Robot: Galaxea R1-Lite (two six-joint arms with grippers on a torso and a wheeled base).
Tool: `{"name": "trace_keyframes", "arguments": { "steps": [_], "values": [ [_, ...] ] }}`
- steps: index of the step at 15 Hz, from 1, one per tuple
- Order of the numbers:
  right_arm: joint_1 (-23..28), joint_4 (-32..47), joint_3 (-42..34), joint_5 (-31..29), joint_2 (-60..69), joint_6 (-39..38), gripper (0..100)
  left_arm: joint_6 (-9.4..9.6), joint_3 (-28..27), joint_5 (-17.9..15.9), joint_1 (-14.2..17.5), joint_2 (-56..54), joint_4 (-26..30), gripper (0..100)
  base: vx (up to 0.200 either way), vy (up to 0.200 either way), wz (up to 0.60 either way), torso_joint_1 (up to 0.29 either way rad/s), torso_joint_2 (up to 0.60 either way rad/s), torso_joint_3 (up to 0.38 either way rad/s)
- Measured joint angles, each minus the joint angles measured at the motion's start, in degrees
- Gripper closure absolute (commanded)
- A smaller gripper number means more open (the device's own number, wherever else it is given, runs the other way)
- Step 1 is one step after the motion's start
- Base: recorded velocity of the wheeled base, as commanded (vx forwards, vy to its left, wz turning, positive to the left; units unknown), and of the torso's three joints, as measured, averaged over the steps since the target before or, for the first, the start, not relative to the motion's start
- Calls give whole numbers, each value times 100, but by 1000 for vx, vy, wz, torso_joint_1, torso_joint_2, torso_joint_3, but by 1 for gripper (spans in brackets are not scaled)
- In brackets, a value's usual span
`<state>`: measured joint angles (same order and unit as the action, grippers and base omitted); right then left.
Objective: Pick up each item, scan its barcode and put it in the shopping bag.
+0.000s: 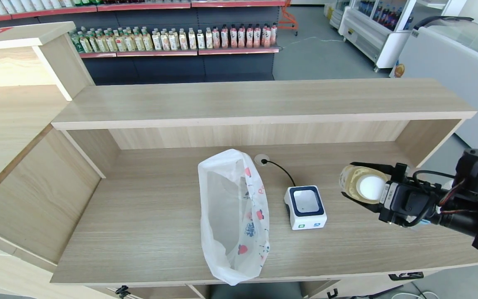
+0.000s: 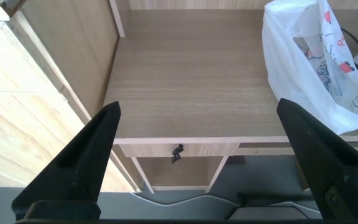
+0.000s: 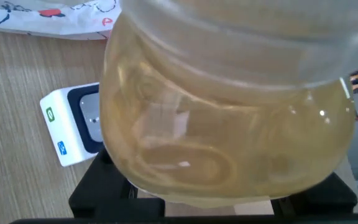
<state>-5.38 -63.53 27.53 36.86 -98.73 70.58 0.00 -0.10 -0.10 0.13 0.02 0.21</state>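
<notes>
The right fingers (image 1: pixel 371 165) grip a clear, rounded bottle (image 1: pixel 351 182) of amber liquid above the wood-grain worktop (image 1: pixel 147 216), beside the boxy white scanner (image 1: pixel 305 206). The head view shows its white cap. The left fingers (image 2: pixel 98 155) stand apart, holding nothing. The thin, crinkled bag (image 1: pixel 232 216) lies with its mouth open.

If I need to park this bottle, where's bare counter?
Widest bare patch: the counter between the shopping bag and the left side wall. Also free: right of the scanner, beneath the held bottle. Tight: the strip between bag and scanner, with the cable behind it.
</notes>
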Motion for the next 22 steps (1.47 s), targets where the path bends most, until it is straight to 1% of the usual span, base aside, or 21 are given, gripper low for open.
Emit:
{"name": "trace_keyframes", "arguments": {
  "steps": [3, 7, 11, 14, 16, 22],
  "values": [
    [21, -263, 301, 195, -645, 4, 100, 0, 0, 0, 7, 0, -2, 0, 0, 0, 0, 0, 0, 0],
    [0, -249, 614, 679, -1232, -5, 100, -2, 0, 0, 2, 0, -2, 0, 0, 0, 0, 0, 0, 0],
    [-18, -271, 1023, 976, -1718, -7, 100, 0, 0, 0, 2, 0, -2, 0, 0, 0, 0, 0, 0, 0],
    [-82, -274, 1477, 1571, -2059, -5, 100, 0, 0, 0, 2, 0, -2, 0, 0, 0, 0, 0, 0, 0],
    [-85, -285, 1685, 1866, -2225, 15, 100, -2, 0, 0, 2, 0, -2, 0, 0, 0, 0, 0, 0, 0],
    [34, -290, 1818, 1916, -2623, 20, 100, 0, 0, 0, 2, 0, -2, 0, 0, 0, 0, 0, 0, 0]
  ]
}}
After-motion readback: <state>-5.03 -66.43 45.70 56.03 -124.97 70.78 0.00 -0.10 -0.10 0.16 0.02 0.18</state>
